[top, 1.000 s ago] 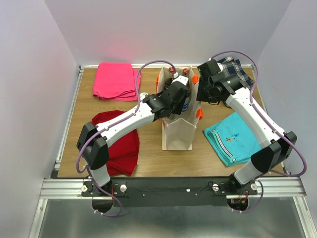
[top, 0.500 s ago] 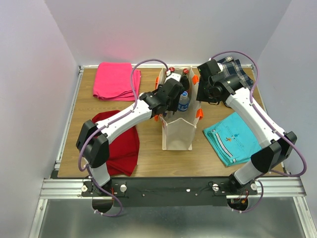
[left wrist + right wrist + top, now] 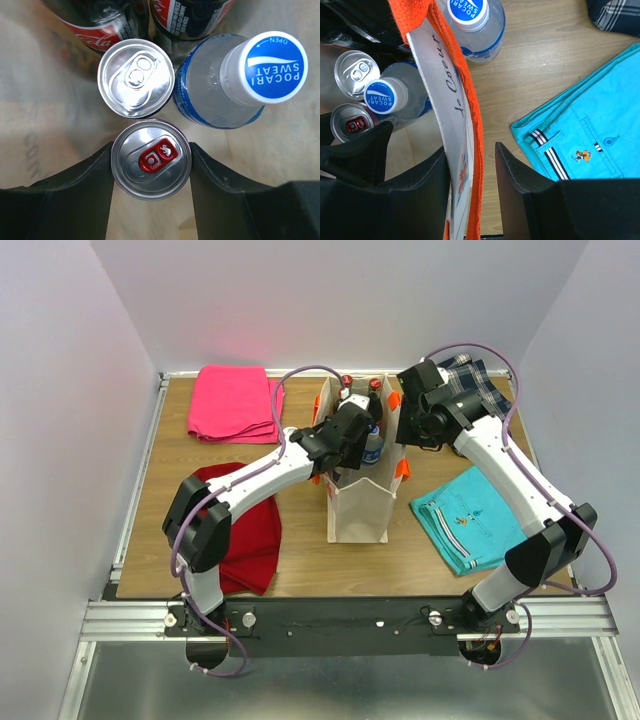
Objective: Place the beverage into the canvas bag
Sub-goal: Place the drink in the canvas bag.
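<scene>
Left gripper [image 3: 150, 150] clasps a silver red-tabbed can [image 3: 150, 160] inside the tall cream canvas bag [image 3: 358, 510] at the wooden table [image 3: 305, 562] centre, release and a straight lift seemingly next, as right gripper [image 3: 470, 147] holds open jaws astride its rim.

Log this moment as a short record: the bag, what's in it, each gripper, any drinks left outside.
bag: canvas bag, upright on the table, top open
inside: silver-tab can, blue-capped bottle, two cola bottles
left gripper: down in the bag, fingers closed on the red-tab can
right gripper: straddles the bag's side wall and orange strap; grip unclear
outside: second blue-capped bottle, standing on the table beside the bag
</scene>
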